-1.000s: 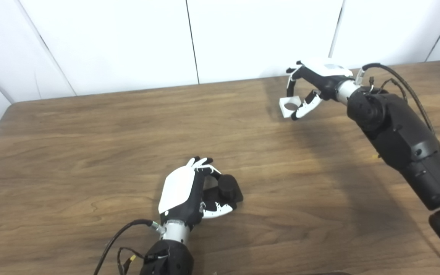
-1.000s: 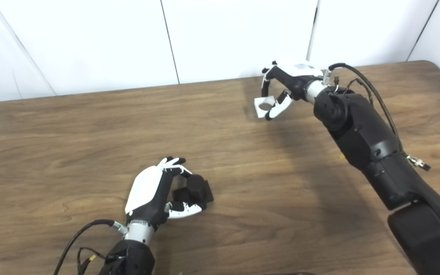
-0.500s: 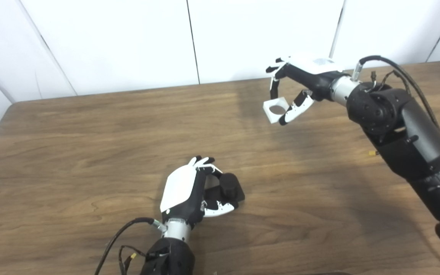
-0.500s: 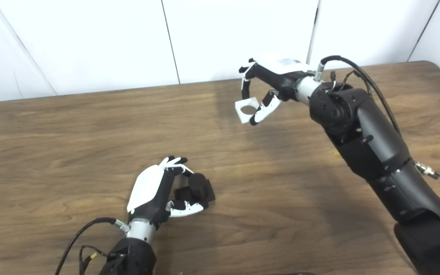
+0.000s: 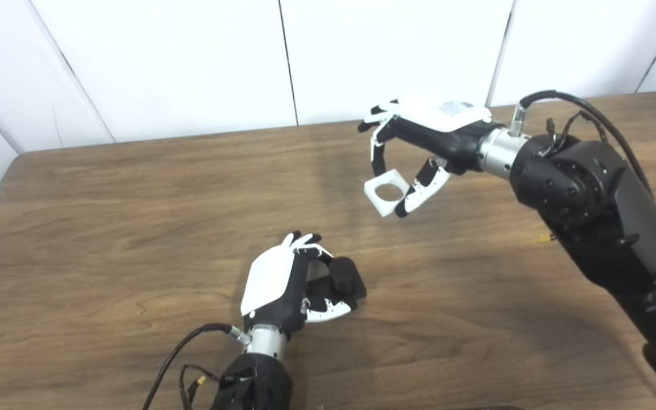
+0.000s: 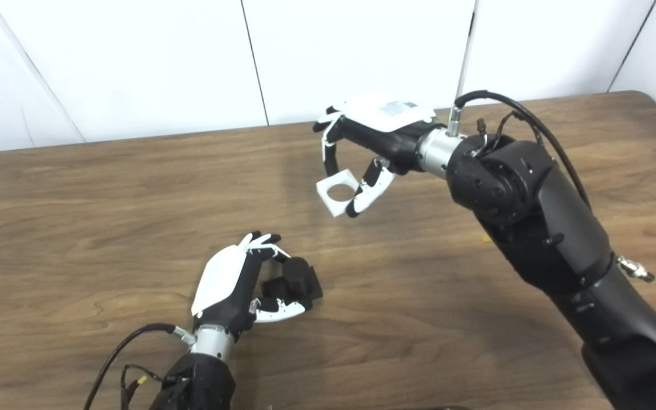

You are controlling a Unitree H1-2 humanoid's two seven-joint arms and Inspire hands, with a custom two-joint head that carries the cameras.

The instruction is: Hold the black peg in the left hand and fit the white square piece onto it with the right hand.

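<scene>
While left hand [image 5: 282,282] grips one black peg [image 5: 344,279] | right hand [image 5: 419,131] grips one white square piece [image 5: 384,192]

Dark wood-grain table [image 5: 106,239] with rounded corners fills most of the view. Behind it, white wall panels [image 5: 180,62] split by thin dark vertical seams, some slanted. Even, soft light, probably from overhead; faint shadows on the tabletop.

One black peg [image 5: 344,274], one white square piece [image 5: 385,192]
</scene>
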